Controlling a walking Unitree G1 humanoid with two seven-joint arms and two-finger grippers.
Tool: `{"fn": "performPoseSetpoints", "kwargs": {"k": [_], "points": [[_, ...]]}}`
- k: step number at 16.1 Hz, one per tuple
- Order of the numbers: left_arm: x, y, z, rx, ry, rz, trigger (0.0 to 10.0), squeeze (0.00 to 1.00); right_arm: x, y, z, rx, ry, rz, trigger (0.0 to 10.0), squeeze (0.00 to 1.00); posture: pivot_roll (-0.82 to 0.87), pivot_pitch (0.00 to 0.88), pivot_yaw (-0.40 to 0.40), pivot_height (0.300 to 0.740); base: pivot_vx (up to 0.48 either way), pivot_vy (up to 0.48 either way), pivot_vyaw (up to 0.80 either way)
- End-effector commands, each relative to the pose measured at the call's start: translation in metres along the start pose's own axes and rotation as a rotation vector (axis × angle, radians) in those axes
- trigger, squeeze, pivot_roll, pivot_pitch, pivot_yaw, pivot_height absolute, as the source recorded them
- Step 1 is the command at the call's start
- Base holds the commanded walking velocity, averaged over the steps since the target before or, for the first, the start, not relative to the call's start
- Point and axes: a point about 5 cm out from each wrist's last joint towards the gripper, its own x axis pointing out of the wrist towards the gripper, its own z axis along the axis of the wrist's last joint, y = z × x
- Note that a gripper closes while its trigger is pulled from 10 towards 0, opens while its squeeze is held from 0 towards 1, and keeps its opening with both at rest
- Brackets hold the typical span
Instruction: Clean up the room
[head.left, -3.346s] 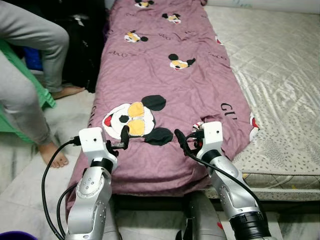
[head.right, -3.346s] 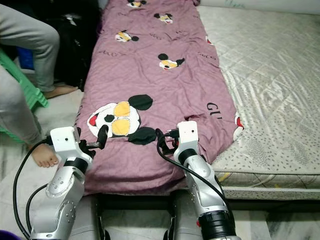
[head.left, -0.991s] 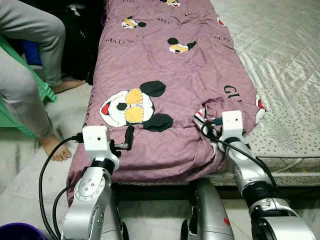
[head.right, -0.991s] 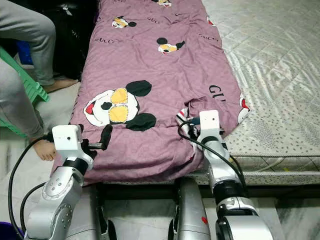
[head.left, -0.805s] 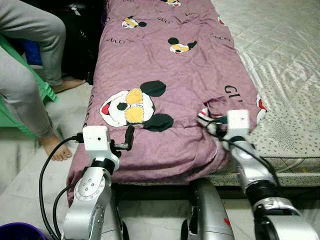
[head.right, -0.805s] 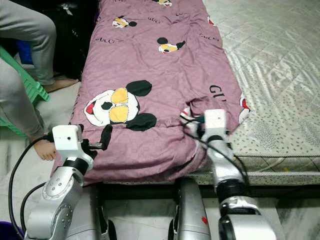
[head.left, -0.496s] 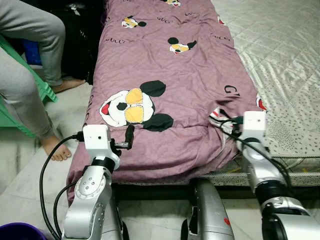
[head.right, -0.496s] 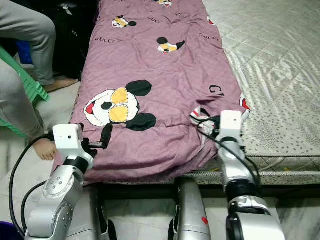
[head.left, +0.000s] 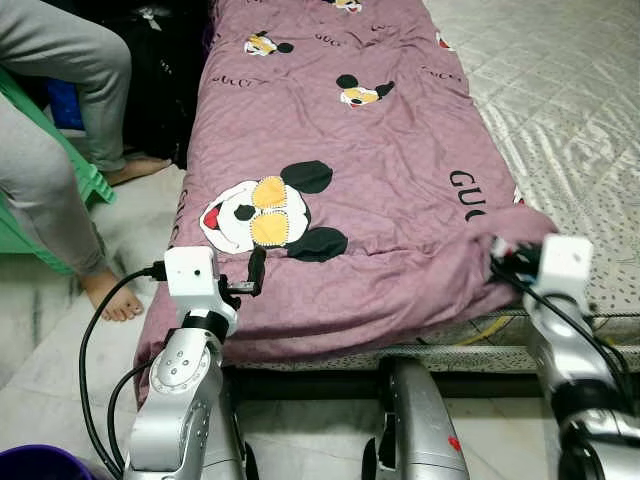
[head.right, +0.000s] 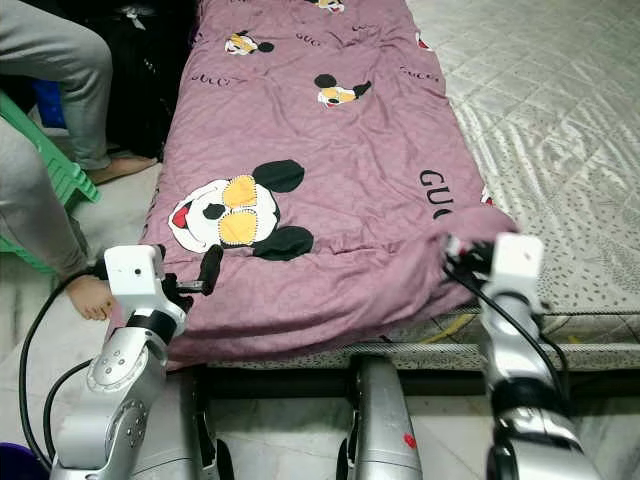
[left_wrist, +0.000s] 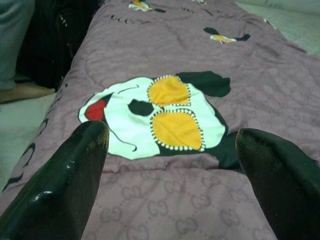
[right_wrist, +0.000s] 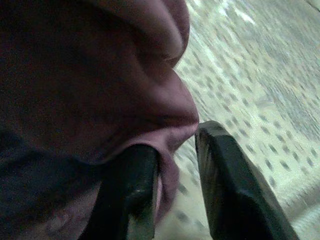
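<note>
Grey-trousered legs of a seated person (head.left: 50, 150) sit at our far left beside a green plastic chair (head.left: 90, 185). Our left gripper (left_wrist: 170, 165) hovers with fingers spread over the mauve quilted cartoon-print blanket (head.left: 340, 150). That blanket lies along the pale stitched mattress (head.left: 570, 110). Our right gripper (right_wrist: 175, 165) pinches its soft corner at the bed's edge.

Left gripper (left_wrist: 170, 150) fingers spread wide; right gripper (right_wrist: 175, 185) fingers pinched
</note>
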Motion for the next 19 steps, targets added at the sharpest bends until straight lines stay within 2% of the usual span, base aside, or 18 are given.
{"fn": "performPoseSetpoints", "kwargs": {"k": [1,2,3,5,6,7,8,11,13,15,19], "points": [[0.000,0.002,-0.001,0.001,0.002,0.012,10.0,0.00,0.000,-0.017,0.001,-0.005,-0.011,-0.040,0.0,0.00,0.02,0.139,-0.020,0.516,0.000,0.000,0.00],[0.000,0.002,-0.001,0.000,0.002,0.013,10.0,0.00,-0.002,-0.025,-0.003,-0.013,-0.010,-0.047,1.3,0.00,0.01,0.140,-0.020,0.516,0.000,0.000,0.00],[0.001,0.002,-0.002,-0.004,0.003,0.015,10.0,0.00,-0.006,-0.034,-0.008,-0.029,-0.007,-0.052,1.8,0.00,0.01,0.141,-0.019,0.516,0.000,0.000,0.00],[0.001,0.001,-0.003,-0.011,0.006,0.014,10.0,0.00,-0.015,-0.047,-0.015,-0.057,-0.007,-0.046,2.3,0.00,0.00,0.143,-0.017,0.516,0.000,0.000,0.00],[0.002,0.000,-0.003,-0.014,0.007,0.011,10.0,0.00,-0.021,-0.051,-0.019,-0.072,-0.003,-0.031,3.7,0.00,-0.01,0.144,-0.015,0.516,0.000,0.000,0.00],[0.002,0.000,-0.004,-0.017,0.009,0.008,10.0,0.00,-0.032,-0.054,-0.024,-0.091,-0.001,-0.001,8.2,0.00,-0.02,0.145,-0.013,0.516,0.000,0.000,0.00],[0.003,-0.001,-0.004,-0.018,0.010,0.007,10.0,0.00,-0.038,-0.055,-0.026,-0.102,0.002,0.015,10.0,0.00,-0.02,0.146,-0.013,0.516,0.000,0.000,0.00],[0.004,0.000,-0.005,-0.018,0.013,0.005,10.0,0.00,-0.055,-0.059,-0.035,-0.129,0.028,0.042,10.0,0.00,-0.03,0.146,-0.011,0.516,0.000,0.000,0.00],[0.004,0.000,-0.006,-0.020,0.017,0.008,10.0,0.00,-0.066,-0.065,-0.053,-0.173,0.093,0.065,10.0,0.00,-0.04,0.146,-0.014,0.516,0.000,0.000,0.00],[0.004,0.000,-0.006,-0.020,0.019,0.009,10.0,0.00,-0.071,-0.071,-0.061,-0.218,0.136,0.067,10.0,0.00,-0.04,0.147,-0.017,0.516,0.000,0.000,0.00],[0.005,0.001,-0.007,-0.019,0.021,0.017,10.0,0.00,-0.069,-0.111,-0.071,-0.314,0.186,-0.013,10.0,0.00,-0.05,0.146,-0.019,0.516,0.000,0.000,0.00]]}}
